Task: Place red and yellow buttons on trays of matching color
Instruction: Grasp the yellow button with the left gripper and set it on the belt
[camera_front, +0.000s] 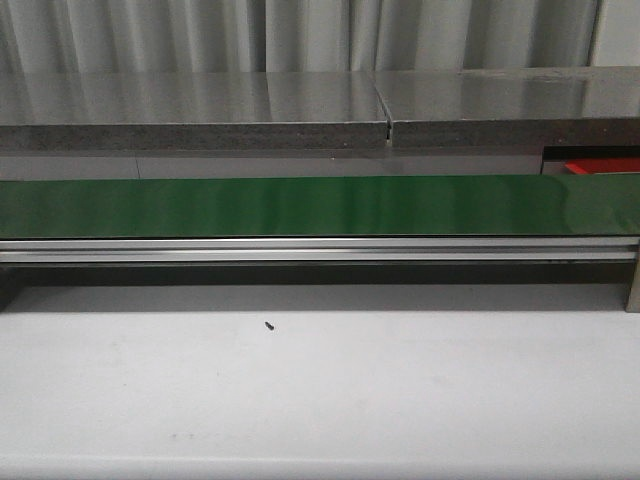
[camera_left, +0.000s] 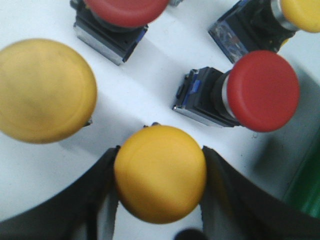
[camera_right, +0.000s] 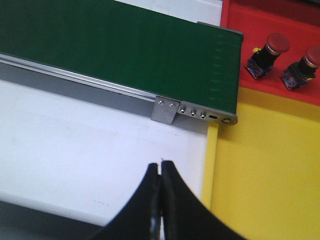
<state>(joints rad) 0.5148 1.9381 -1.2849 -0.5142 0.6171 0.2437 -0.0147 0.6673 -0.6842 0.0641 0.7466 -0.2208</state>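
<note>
Yellow round-capped push button sits between left gripper fingers, apparently gripped for the yellow tray; right gripper closed, empty, beside it.

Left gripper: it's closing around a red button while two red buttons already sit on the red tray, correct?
Not quite. The left wrist view shows the left gripper around a yellow button, not a red one. The rest holds: the right wrist view shows two red buttons on the red tray.
</note>
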